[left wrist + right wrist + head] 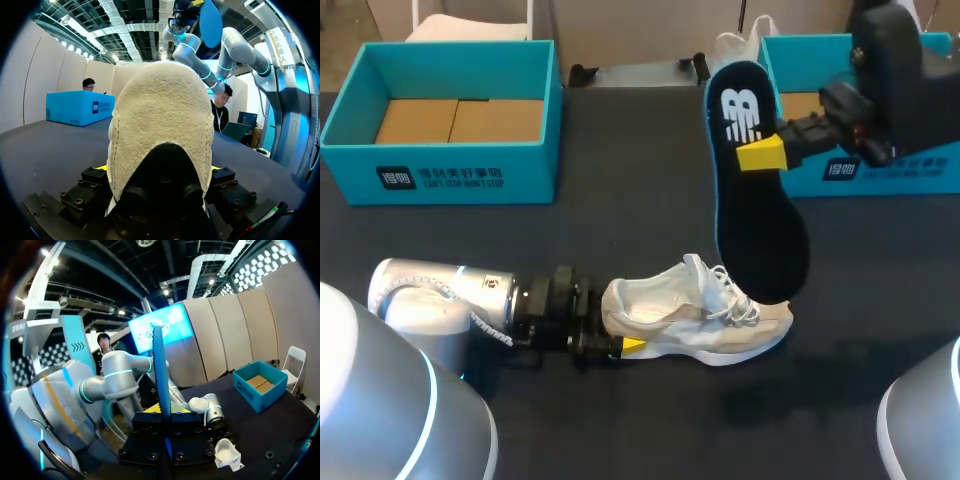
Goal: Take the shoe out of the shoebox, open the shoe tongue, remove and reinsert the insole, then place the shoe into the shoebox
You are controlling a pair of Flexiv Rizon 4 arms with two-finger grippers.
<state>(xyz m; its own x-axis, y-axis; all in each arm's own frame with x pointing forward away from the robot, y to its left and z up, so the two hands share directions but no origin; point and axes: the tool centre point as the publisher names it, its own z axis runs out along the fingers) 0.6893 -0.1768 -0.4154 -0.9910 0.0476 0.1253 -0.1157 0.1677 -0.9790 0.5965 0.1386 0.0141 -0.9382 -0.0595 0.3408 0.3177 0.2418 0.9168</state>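
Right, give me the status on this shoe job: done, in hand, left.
Done: the shoe lies out on the table, and the insole is out of it. In hand: the right hand holds the insole in the air above the shoe, while the left hand grips the shoe's heel. Left: slide the insole back in, then put the shoe into the shoebox.

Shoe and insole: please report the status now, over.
Left pincer shut on shoe heel, shoe on table. Right pincer shut on insole, held up, out of shoe. Nothing seen between them.
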